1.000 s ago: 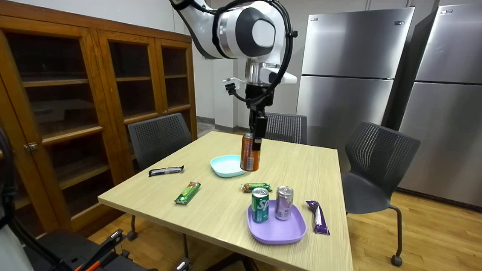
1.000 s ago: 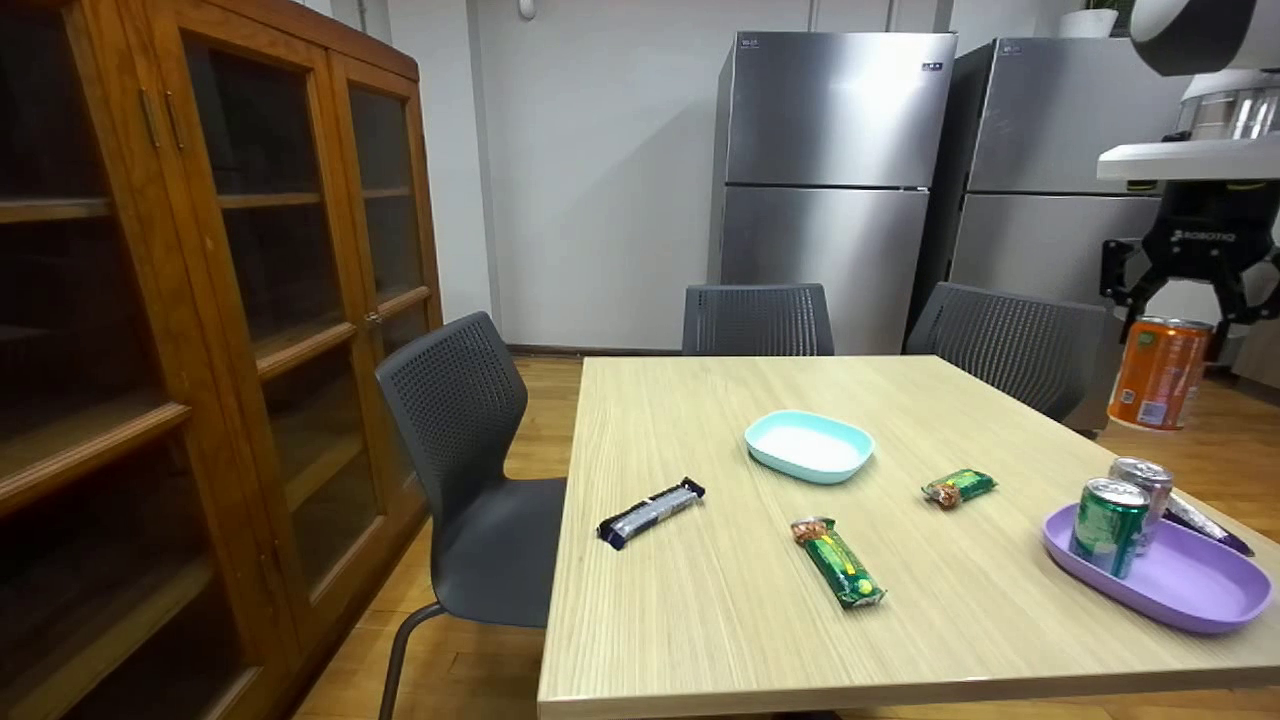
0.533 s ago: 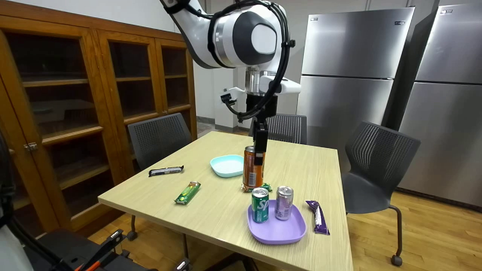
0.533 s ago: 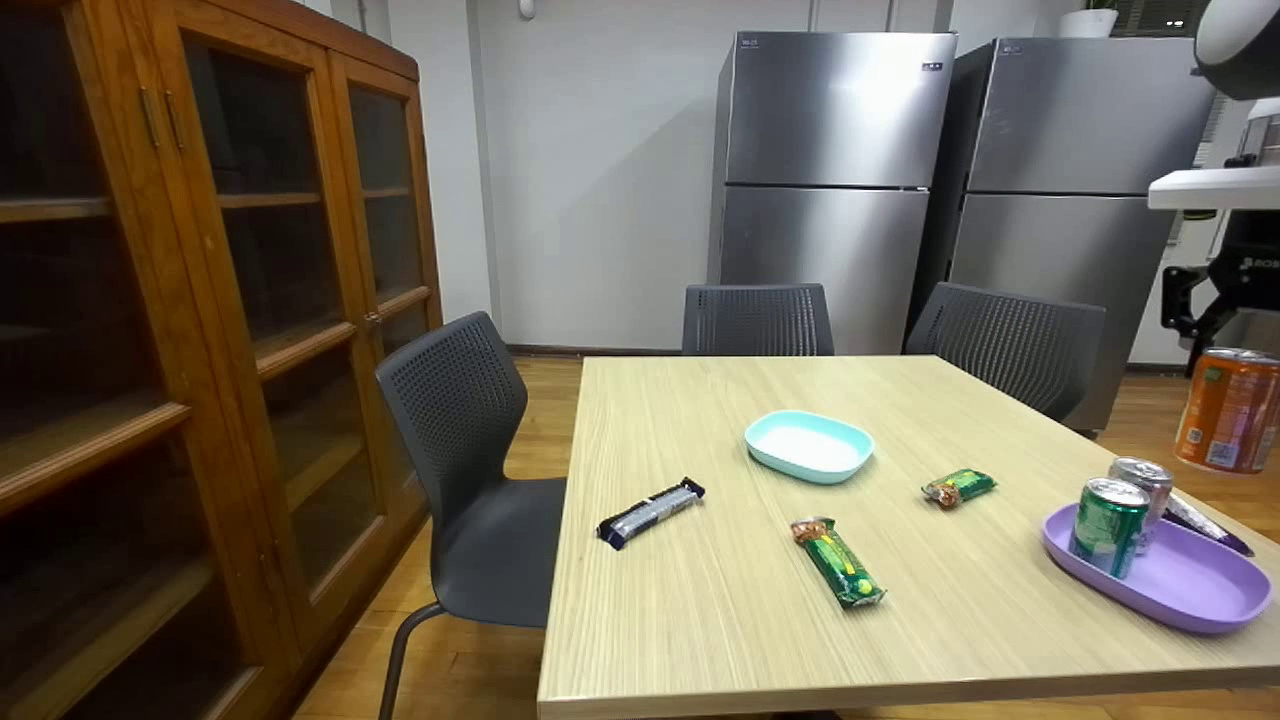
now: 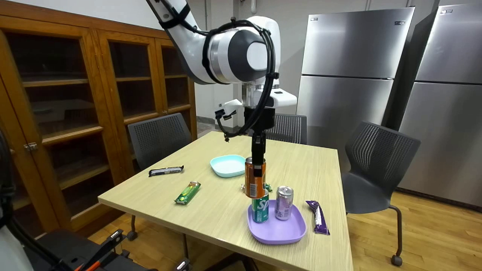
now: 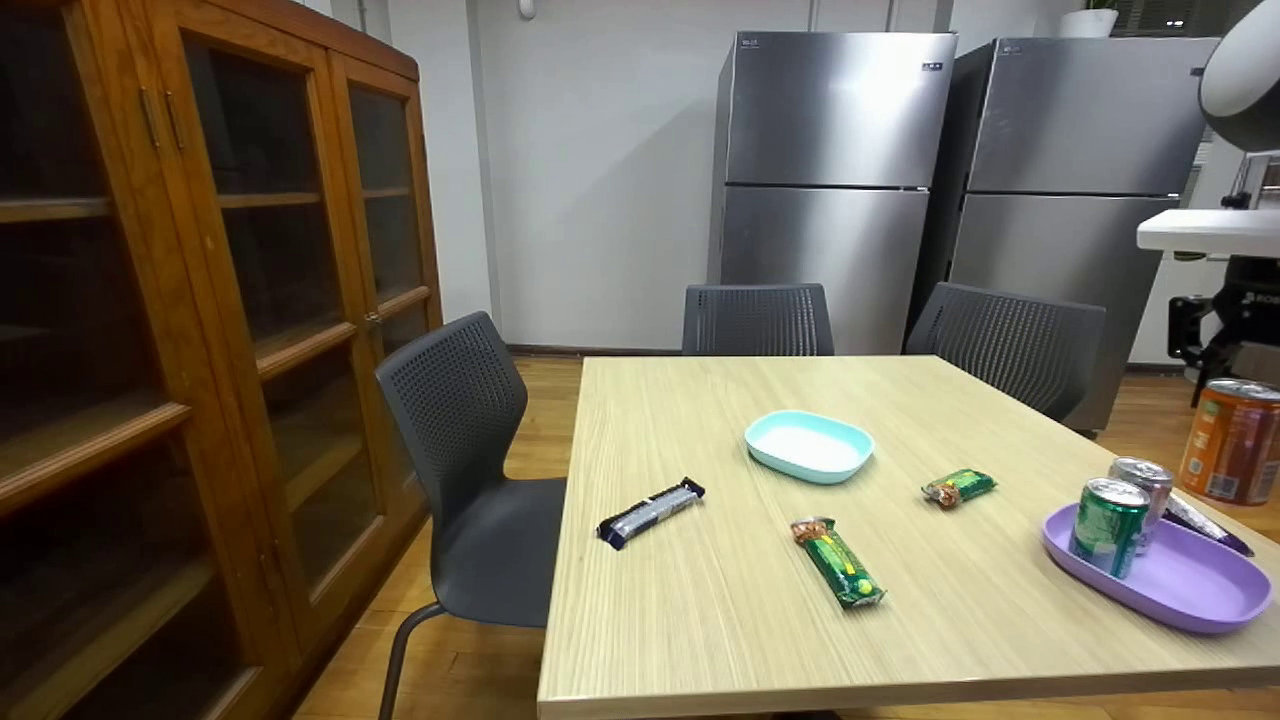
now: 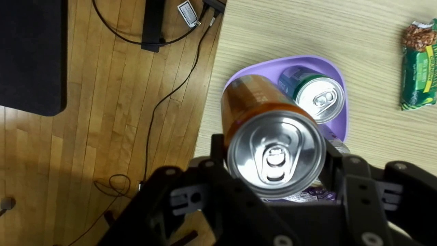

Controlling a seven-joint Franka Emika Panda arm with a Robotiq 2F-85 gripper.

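My gripper [image 5: 258, 171] is shut on an orange can [image 5: 255, 184], held upright in the air above the table. In the wrist view the can [image 7: 259, 99] sits between the two black fingertips [image 7: 275, 150], its silver lid toward the camera. Below it is a purple tray [image 7: 312, 60] bearing a green can [image 7: 320, 99] and a silver-purple can [image 7: 333, 138], partly hidden. In an exterior view the orange can covers the top of the green can [image 5: 260, 212]. In an exterior view the orange can [image 6: 1230, 450] is near the right edge, where the gripper is partly cut off.
A teal tray [image 5: 228, 167], two green-wrapped bars [image 5: 187, 192] [image 6: 958, 488], a silver-black bar [image 5: 165, 171] and a purple-wrapped bar [image 5: 318, 217] lie on the table [image 5: 301, 162]. Grey chairs [image 5: 376, 165] stand round it. A glass-door cabinet [image 5: 75, 113] and fridges [image 5: 346, 94] stand behind.
My gripper has moved down with the orange can, toward the purple tray. The can now overlaps the green can's top in an exterior view. The trays, other cans and bars have not moved.
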